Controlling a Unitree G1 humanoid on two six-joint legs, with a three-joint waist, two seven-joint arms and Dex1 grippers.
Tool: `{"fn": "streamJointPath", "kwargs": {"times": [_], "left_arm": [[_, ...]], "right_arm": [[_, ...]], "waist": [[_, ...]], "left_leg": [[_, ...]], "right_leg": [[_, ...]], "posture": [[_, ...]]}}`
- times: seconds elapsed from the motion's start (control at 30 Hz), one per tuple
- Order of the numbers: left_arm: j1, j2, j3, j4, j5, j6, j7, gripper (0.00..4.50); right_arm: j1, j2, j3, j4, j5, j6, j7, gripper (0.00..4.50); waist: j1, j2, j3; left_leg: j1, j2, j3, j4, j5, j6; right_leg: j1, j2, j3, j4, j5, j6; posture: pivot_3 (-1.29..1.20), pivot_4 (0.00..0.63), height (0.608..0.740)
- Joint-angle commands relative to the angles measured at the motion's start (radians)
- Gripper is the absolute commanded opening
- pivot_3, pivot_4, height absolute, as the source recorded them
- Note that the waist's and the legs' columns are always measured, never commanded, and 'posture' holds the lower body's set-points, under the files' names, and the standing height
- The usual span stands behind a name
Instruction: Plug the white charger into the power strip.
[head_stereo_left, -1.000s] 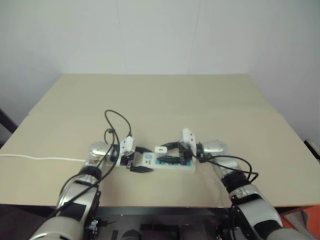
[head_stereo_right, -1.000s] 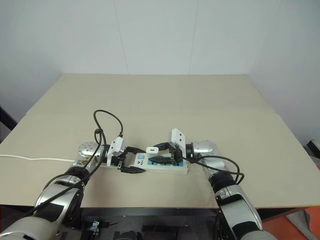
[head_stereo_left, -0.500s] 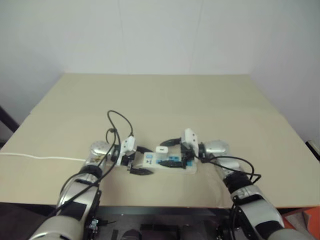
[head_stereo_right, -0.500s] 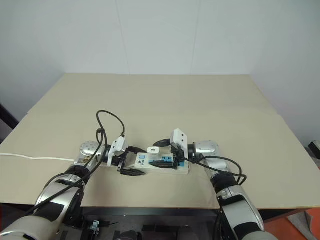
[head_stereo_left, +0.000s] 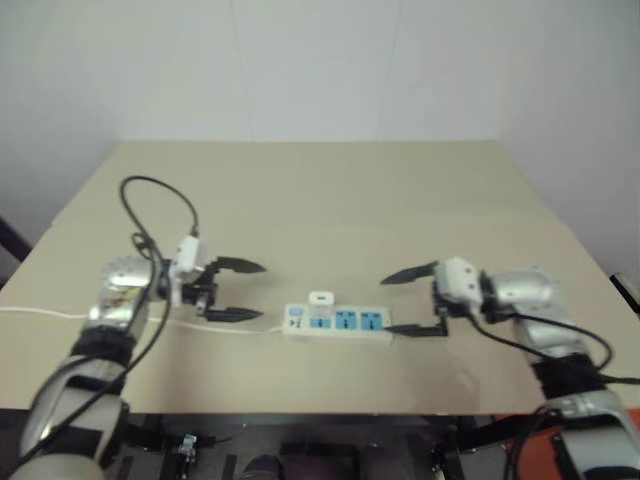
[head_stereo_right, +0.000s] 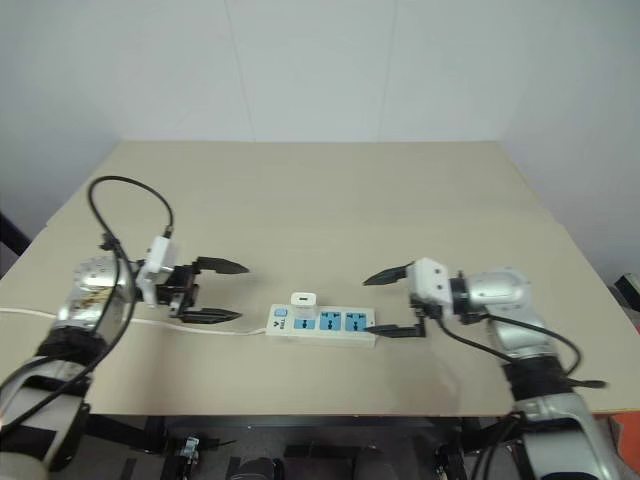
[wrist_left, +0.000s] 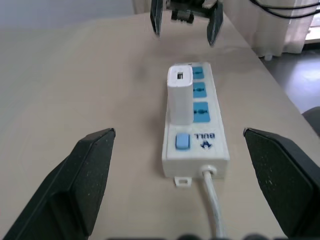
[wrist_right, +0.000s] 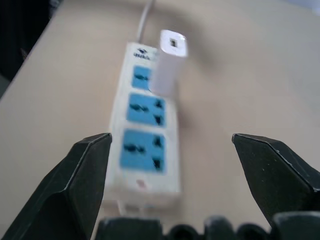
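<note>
Left gripper (head_stereo_right: 215, 291): jaws apart, empty, at 9 o'clock of the power strip (head_stereo_right: 322, 327).
Right gripper (head_stereo_right: 392, 302): jaws apart, empty, at 3 o'clock.
Charger (head_stereo_right: 303, 301): upright in the socket nearest the switch.
Handling: you should judge it light, rigid, smooth; pinch its flat sides.

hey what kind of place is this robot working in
Probably a lab or test room: a plain beige table against bare white walls, with just a power strip and white charger set out.

A beige table (head_stereo_right: 330, 190) is set against plain white walls (head_stereo_right: 300, 60), evenly lit, in a corner.
</note>
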Motion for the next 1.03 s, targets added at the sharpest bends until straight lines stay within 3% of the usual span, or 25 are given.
{"fn": "streamJointPath", "kwargs": {"times": [0.03,0.2,0.43,1.03], "left_arm": [[0.082,0.091,0.035,-0.049,-0.022,0.065,-0.003,4.48],[0.186,0.103,0.107,-0.116,-0.024,0.092,-0.003,4.48],[0.251,0.068,0.17,-0.198,-0.016,0.139,-0.002,4.48],[0.099,-0.03,0.149,-0.034,0.074,0.098,-0.003,4.48]], "right_arm": [[0.071,-0.117,-0.087,-0.083,0.06,0.091,0.032,4.5],[0.195,-0.22,-0.139,-0.15,0.059,0.198,-0.016,4.5],[0.309,-0.219,-0.216,-0.27,0.103,0.3,-0.117,4.5],[0.452,-0.221,-0.306,-0.374,0.104,0.325,-0.21,4.5]], "waist": [[0.001,0.0,0.001],[0.008,0.001,0.002],[0.02,0.001,0.002],[0.023,0.0,0.002]], "left_leg": [[0.0,0.0,0.0,0.0,0.0,0.0],[0.001,0.001,0.002,0.0,0.0,0.0],[0.0,0.002,0.004,0.0,0.0,0.0],[0.0,0.002,0.004,0.0,0.0,0.0]], "right_leg": [[0.0,0.0,0.0,0.0,0.0,0.0],[0.0,0.0,0.0,0.0,-0.001,0.001],[0.0,0.0,0.001,-0.001,-0.002,0.004],[0.0,0.001,0.001,-0.001,-0.002,0.004]], "posture": [[0.0,0.15,0.74],[0.0,0.15,0.74],[0.0,0.15,0.74],[0.0,0.15,0.74]]}}
